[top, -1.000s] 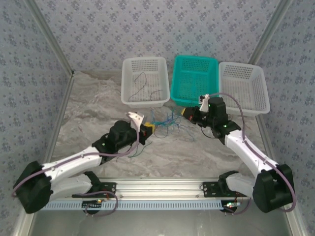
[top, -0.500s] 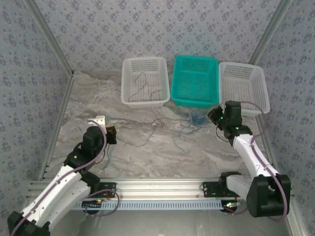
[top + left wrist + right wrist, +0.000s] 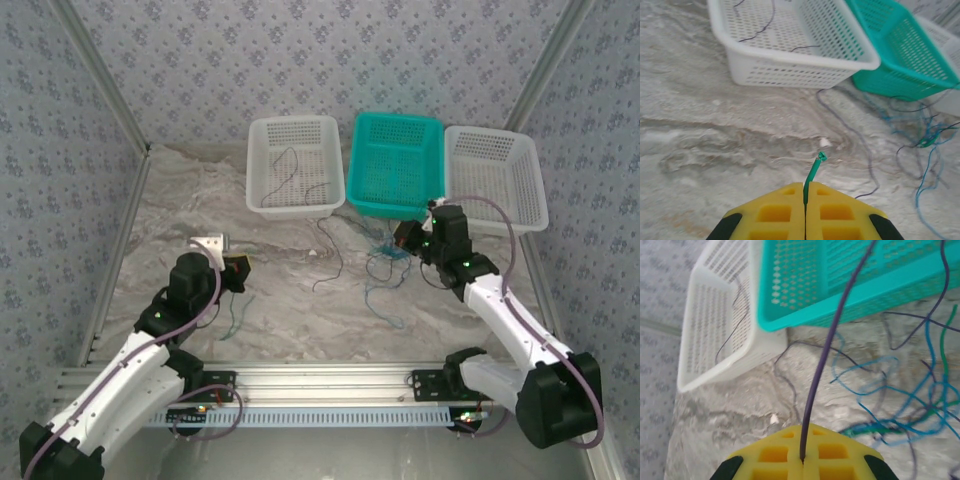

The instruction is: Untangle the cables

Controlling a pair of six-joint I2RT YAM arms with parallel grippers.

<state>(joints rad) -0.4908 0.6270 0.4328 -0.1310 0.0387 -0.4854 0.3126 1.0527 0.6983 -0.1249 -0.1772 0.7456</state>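
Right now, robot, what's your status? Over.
Left gripper jaws shut on green cable. Right gripper jaws shut on purple cable. Blue tangle on table beside teal basket. Basket wall close behind tangle.

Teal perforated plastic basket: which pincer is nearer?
Right. The right pincer sits just in front of the teal perforated plastic basket's right corner; the left pincer is far to its left, over the marbled tabletop.

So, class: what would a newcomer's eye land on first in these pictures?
The bright teal basket at the far middle, with a tangle of blue cables lying just in front. Then the left end effector shut on a green cable, and the right end effector on a purple cable.
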